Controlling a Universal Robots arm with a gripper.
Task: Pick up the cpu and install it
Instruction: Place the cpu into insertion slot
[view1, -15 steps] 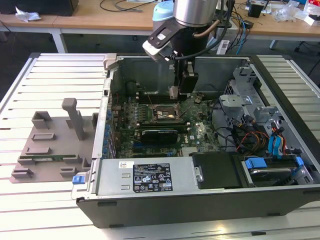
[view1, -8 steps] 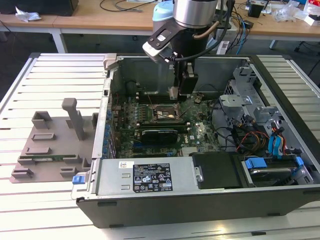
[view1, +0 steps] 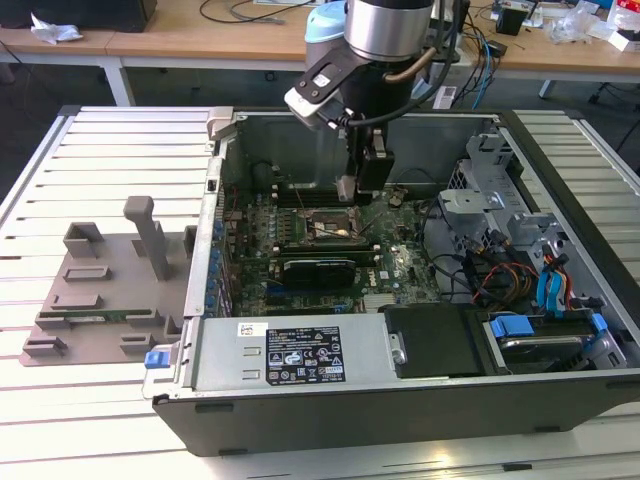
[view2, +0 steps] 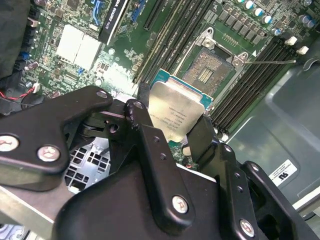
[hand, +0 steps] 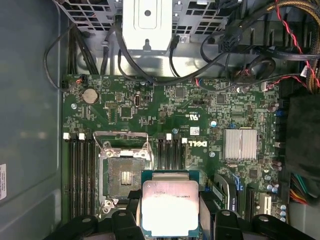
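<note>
Your jaws are clamped on the cpu (view2: 176, 114), their matte black bars pressing on two opposite edges, so the chip hangs between them above the board (hand: 200, 107). It is a flat square with a smooth, dull-silver metal lid carrying fine print, set inside a thin teal-green rim. In the first wrist view the cpu (hand: 170, 207) shines pale under the light. Below the jaws and just to one side of the held chip lies the socket (view2: 207, 70). It is an open square well with a grainy field of tiny contacts, ringed by a bright steel frame with a thin wire lever. Long black ribbed memory slots (hand: 80, 172) run along both flanks of the socket. Farther from the jaws, on the green, densely studded board, sit a finned silver heatsink (hand: 240, 144) and a round coin cell (hand: 90, 96). In the exterior view the arm (view1: 390, 30) reaches down into the open steel case (view1: 400, 425), with the jaws low over the socket area. The case rests on a pale slatted worktop (view1: 120, 150), and a grey plastic tray (view1: 100, 290) with upright posts lies well away from the jaws.
</note>
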